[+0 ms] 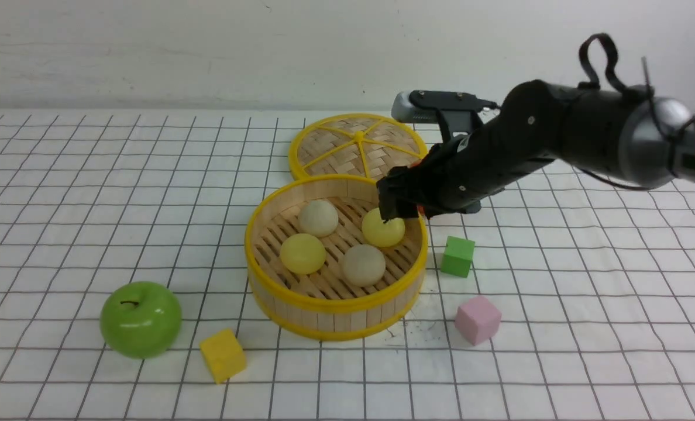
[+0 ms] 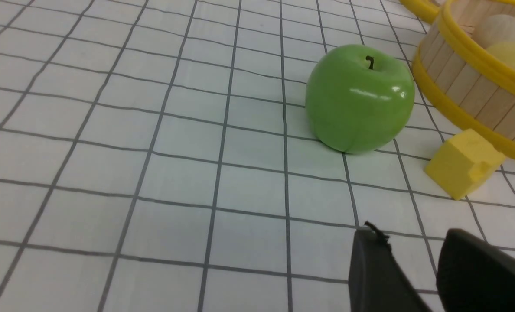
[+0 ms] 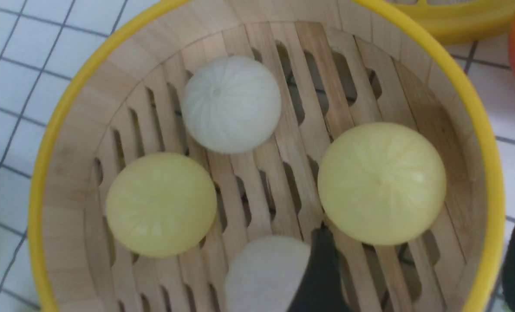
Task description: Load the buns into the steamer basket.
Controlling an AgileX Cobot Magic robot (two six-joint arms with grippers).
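All four buns (image 1: pixel 318 218) lie inside the steamer basket (image 1: pixel 336 324). Right gripper (image 1: pixel 397 204) hovers spread wide, empty, over the right-hand yellow bun (image 3: pixel 382 183). Left gripper (image 2: pixel 435 268) slightly parted, empty.

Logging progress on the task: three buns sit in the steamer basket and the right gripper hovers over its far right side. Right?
Not quite: the steamer basket holds four buns, not three. The front view shows two pale yellow buns and two beige buns on its slats. The rest stands: the right gripper hovers over the basket's far right side.
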